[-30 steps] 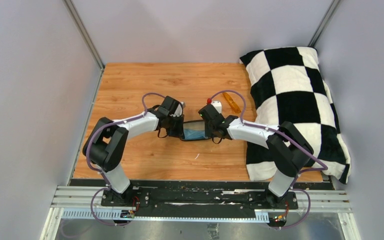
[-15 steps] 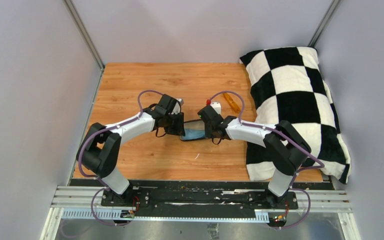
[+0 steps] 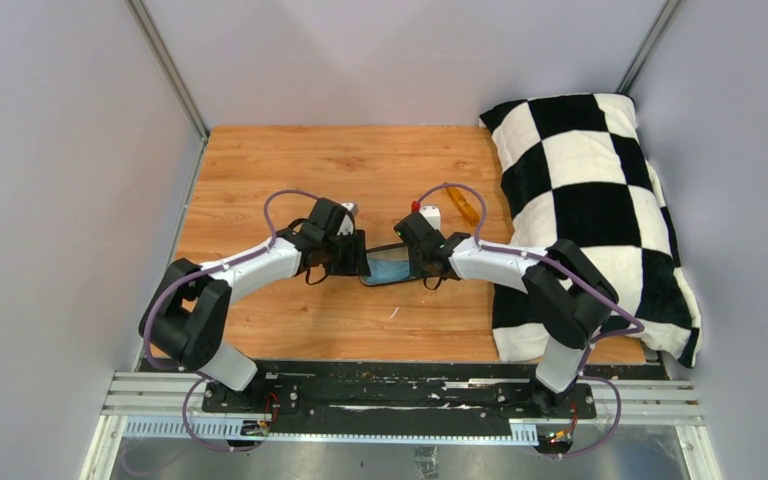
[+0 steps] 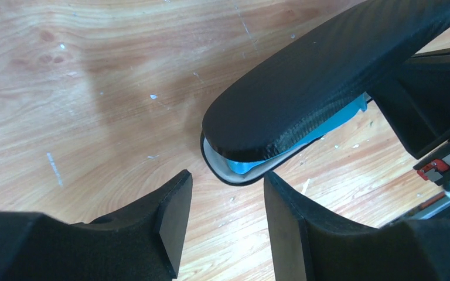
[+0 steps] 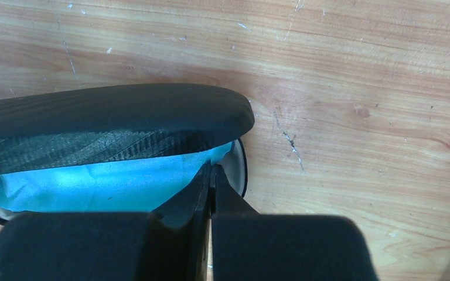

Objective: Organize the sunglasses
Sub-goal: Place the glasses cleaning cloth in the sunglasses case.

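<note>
1. As to the sunglasses (image 3: pixel 463 207): lie flat on the wooden table (image 3: pixel 280 170), right of centre and toward the far side, just left of the checkered pillow (image 3: pixel 580 200). Look slim and amber-orange. Sit outside the case, touched by neither gripper.
2. As to the black case (image 3: pixel 390 265): rests mid-table, long axis running left to right, between the two grippers. Stands ajar, with the lid (image 4: pixel 328 70) raised over the lower shell (image 4: pixel 222 167).
3. As to the light-blue cloth (image 5: pixel 94 187): fills the inside of the case and shows through the gap under the lid in both wrist views.
4. As to the left gripper (image 4: pixel 225 193): sits at the left end of the case, jaws parted, holding nothing. Shows only bare wood between its fingers (image 4: pixel 173 216). Leaves the rounded end of the case just beyond the tips, apart from them as far as the wrist view shows.
5. As to the right gripper (image 5: pixel 212 175): sits at the right end of the case, pressed fully together, with only a thin seam between the two fingers. Reaches with its tips into the mouth of the case, below the lid, against the cloth and beside the rim of the lower shell. Cannot tell of any cloth nipped in that seam.
6. As to the left arm (image 3: pixel 260 262) and right arm (image 3: pixel 500 262): reach inward from the near edge, elbows out, wrists facing each other across the case.
</note>
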